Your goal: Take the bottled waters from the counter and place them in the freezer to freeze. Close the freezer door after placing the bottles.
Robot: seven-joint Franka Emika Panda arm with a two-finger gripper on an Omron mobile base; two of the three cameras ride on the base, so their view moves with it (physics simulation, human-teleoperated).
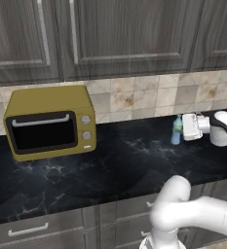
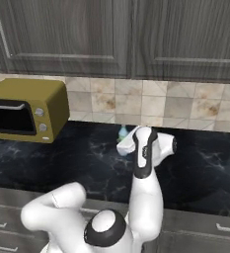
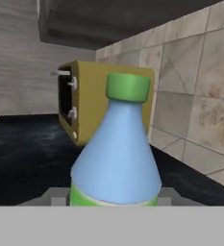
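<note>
On the black counter (image 1: 110,165), near the tiled wall and well right of the yellow microwave (image 1: 50,121), the gripper (image 1: 182,127) had its fingers clamped on the green-capped bottle (image 3: 116,153), so lifting it toward the freezer seemingly came next.

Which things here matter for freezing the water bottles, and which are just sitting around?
Belongs to the job:
- green-capped clear plastic water bottle, held between the fingers
- black marble-look counter

Just lying about:
- mustard-yellow toaster oven
- dark wood wall cabinets
- beige tile backsplash
</note>
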